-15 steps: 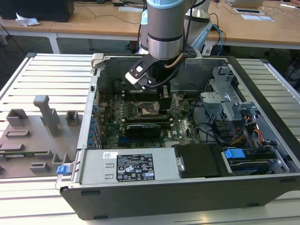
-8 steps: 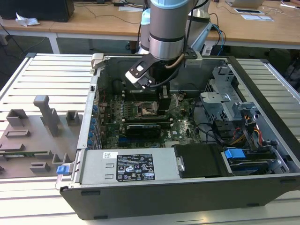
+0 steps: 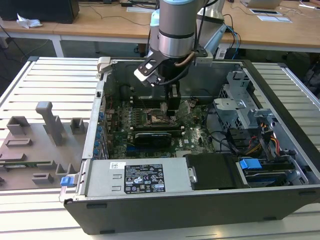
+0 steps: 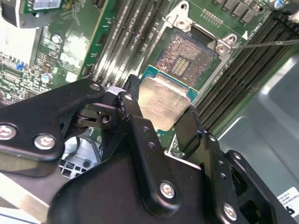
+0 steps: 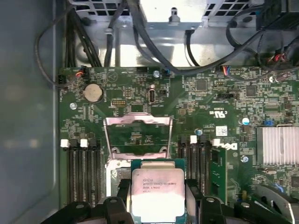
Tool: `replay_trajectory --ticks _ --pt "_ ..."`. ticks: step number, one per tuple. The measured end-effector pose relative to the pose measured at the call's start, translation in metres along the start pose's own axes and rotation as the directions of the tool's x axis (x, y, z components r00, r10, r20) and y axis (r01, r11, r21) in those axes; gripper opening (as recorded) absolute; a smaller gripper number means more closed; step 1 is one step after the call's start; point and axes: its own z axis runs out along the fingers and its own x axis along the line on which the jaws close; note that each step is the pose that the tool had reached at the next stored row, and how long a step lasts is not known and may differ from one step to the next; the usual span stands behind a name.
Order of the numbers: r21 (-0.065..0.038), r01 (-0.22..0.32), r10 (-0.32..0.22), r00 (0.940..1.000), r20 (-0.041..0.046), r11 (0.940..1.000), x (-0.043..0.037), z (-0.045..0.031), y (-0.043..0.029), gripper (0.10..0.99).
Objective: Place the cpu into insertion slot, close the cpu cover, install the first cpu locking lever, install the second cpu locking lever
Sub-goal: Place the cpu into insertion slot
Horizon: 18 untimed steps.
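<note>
Wooden desks (image 3: 100, 22) at the back, a slatted table (image 3: 55, 75) up front, and on it the open case (image 3: 200, 212) with the arm (image 3: 175, 30) reaching straight down inside. The exterior view puts the gripper (image 3: 170, 112) over the middle of the green board (image 3: 195, 135). Up close now: in both wrist views the black fingers (image 4: 133, 100) are clamped on two opposite edges of the cpu (image 4: 163, 102), dull silver top showing. Just beyond its far edge, the second wrist view lays out the slot (image 4: 187, 53), coppery pin field bare, memory slots (image 4: 128, 42) running along either side. Does the cpu touch the board? Can't tell. In the first wrist view the cpu (image 5: 157, 193) sits in front of that slot, and here's the extra: the cover (image 5: 138, 120), tipped up open just past it, green board seen through its window. Farthest back, cables (image 5: 140, 42) run along the case wall.
</note>
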Motion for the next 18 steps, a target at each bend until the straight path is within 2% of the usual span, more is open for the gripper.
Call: replay_trajectory --ticks 4,10,18 --pt "0.000 0.000 0.000 1.0000 0.0000 1.0000 0.0046 -0.0001 0.0000 0.541" --pt "0.000 0.000 0.000 1.0000 -0.0001 1.0000 0.0049 0.0000 -0.0002 0.541" --pt "0.000 0.000 0.000 1.0000 0.0003 1.0000 0.0049 0.0006 -0.0046 0.541"
